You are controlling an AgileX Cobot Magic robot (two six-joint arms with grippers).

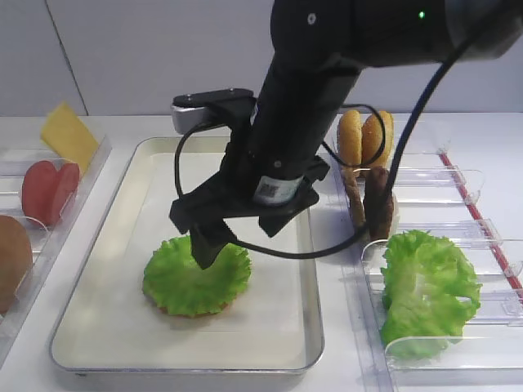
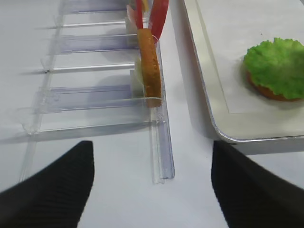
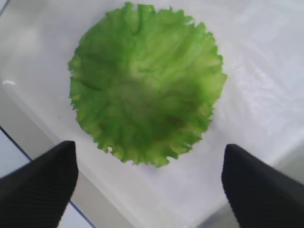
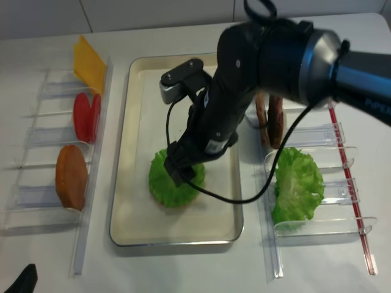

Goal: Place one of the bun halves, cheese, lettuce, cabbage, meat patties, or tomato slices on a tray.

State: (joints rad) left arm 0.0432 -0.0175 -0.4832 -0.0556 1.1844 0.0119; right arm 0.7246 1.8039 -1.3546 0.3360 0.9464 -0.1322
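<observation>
Right tool (image 1: 214,245) poised directly above the lettuce (image 1: 197,278), its two black fingers (image 3: 38,183) spread wide and holding nothing; in the right wrist view they stand to either side of the leaf, clear of its frilly edge. The lettuce lies flat on the white liner of the tray (image 1: 304,343), capping a brown round of which only the rim shows. Beneath and around the tool, bare liner runs to the raised rim on every side, widest toward the tray's far end; the near rim is the closest edge to the leaf.

To the tool's right, off the tray, clear plastic holders (image 1: 458,245) carry the bun halves (image 1: 365,137), the meat patties (image 1: 368,200) standing on edge, and a bunched clump of lettuce leaves (image 1: 426,290). To its left, further holders carry the cheese (image 1: 69,135), the tomato slices (image 1: 49,189) and another bun half (image 4: 71,176).

Left tool (image 2: 152,185) hovers well above the white surface (image 2: 95,156) beside the tray's corner, well apart from the leaf, its fingers wide apart and empty.
</observation>
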